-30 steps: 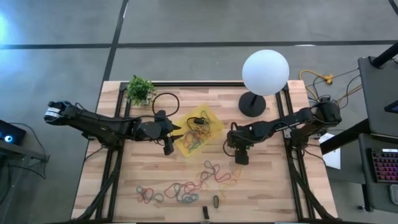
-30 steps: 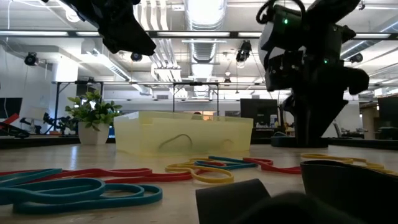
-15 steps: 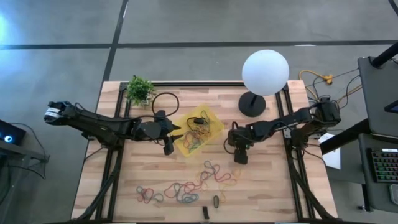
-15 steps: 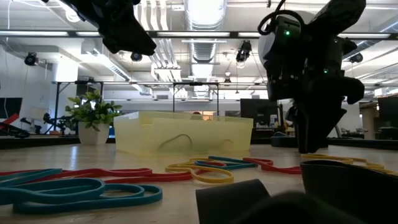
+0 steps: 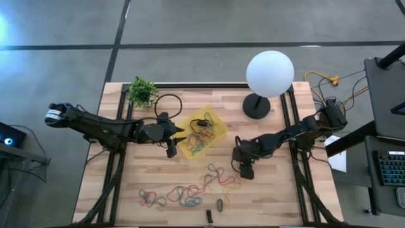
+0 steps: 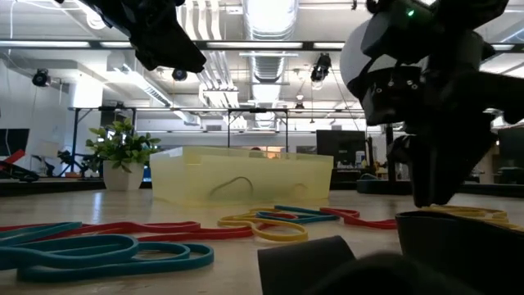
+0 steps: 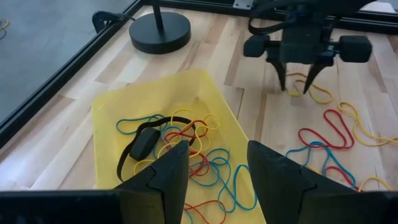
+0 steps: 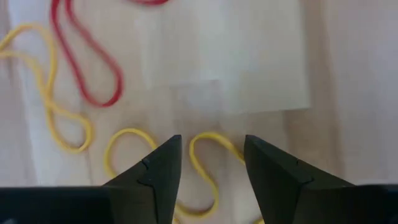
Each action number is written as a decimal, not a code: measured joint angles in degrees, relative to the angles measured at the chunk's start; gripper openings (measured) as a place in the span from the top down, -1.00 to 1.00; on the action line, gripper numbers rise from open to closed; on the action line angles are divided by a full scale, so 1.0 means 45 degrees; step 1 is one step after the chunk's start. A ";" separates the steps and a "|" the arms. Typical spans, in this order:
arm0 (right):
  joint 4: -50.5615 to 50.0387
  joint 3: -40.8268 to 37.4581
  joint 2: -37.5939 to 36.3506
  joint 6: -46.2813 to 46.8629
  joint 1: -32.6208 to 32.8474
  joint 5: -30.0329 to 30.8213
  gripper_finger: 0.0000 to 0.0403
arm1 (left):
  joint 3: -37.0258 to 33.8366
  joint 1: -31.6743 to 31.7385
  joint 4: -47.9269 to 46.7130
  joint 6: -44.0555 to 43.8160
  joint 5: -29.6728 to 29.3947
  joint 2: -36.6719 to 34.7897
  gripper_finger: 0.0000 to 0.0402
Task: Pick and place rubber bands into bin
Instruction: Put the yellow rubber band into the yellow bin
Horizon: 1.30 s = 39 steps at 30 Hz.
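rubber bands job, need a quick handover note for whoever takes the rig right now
Right gripper: open, empty, pointing down just above a yellow rubber band on the table, between the bin and the loose pile.
Left gripper: open, empty, hovering at the bin's left edge, waiting.
Bin: mid-table, already holds a tangle of bands in several colours.
Left to do: loose bands are strung along the near part of the table.
Likely next: right gripper closes on the yellow band and carries it to the bin.
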 joint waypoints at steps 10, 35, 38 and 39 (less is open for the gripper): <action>-0.0963 0.0007 0.0000 0.0179 0.0480 0.0477 0.32 | 0.0000 0.0000 0.0005 0.0005 0.0002 0.0000 0.26; -0.1958 0.0158 -0.0019 0.0949 0.2005 0.1364 0.87 | 0.0000 0.0000 0.0019 -0.0267 0.0000 -0.0002 0.26; -0.1946 0.0229 0.0000 0.0962 0.2082 0.1186 0.94 | 0.0000 0.0000 0.0015 -0.0300 0.0003 0.0000 0.26; -0.1941 0.0253 0.0005 0.0970 0.2110 0.1225 0.95 | 0.0000 0.0000 0.0017 -0.0304 0.0002 -0.0002 0.26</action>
